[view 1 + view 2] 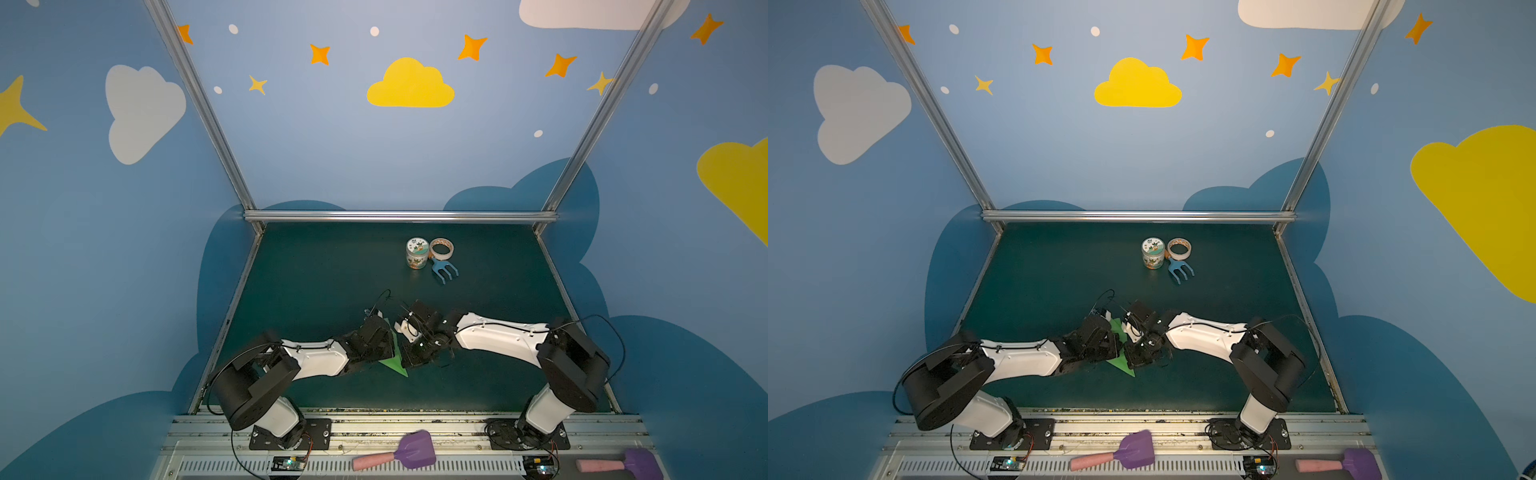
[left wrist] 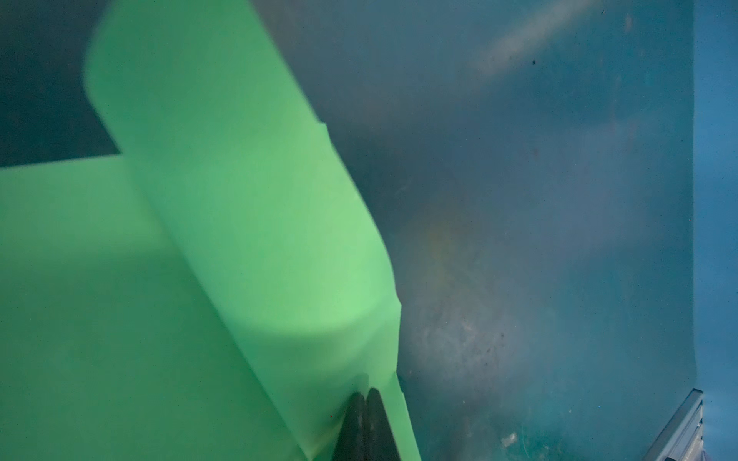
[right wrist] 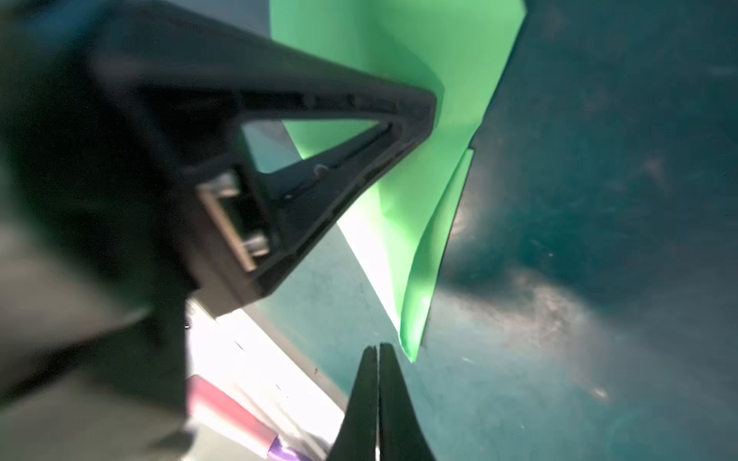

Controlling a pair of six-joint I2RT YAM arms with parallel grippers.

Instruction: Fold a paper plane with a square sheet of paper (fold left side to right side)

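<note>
Near front-middle of the dark green worktop [image 1: 332, 270]: left fingers [image 2: 353, 427] pressed together, tips on the bright green pointed paper plane [image 1: 394, 365], one flap curling up beside them; right fingers [image 3: 363, 403] pressed together, holding nothing, just beside the plane's sharp tip; plane sits between both arms

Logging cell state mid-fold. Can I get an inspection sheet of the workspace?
Surface: dark green mat, scuffed in the wrist views.
Job's things: green paper folded to a point, between the two grippers, one flap raised.
Clutter: jar, tape roll and blue toy rake grouped at the back; purple scoops on the front rail.
Grippers: left gripper shut, tips at the paper, grip unclear; right gripper shut beside the paper's point, holding nothing.
Cables: black cable loops beside the arms.
Surroundings: blue walls with clouds and stars; metal frame.
</note>
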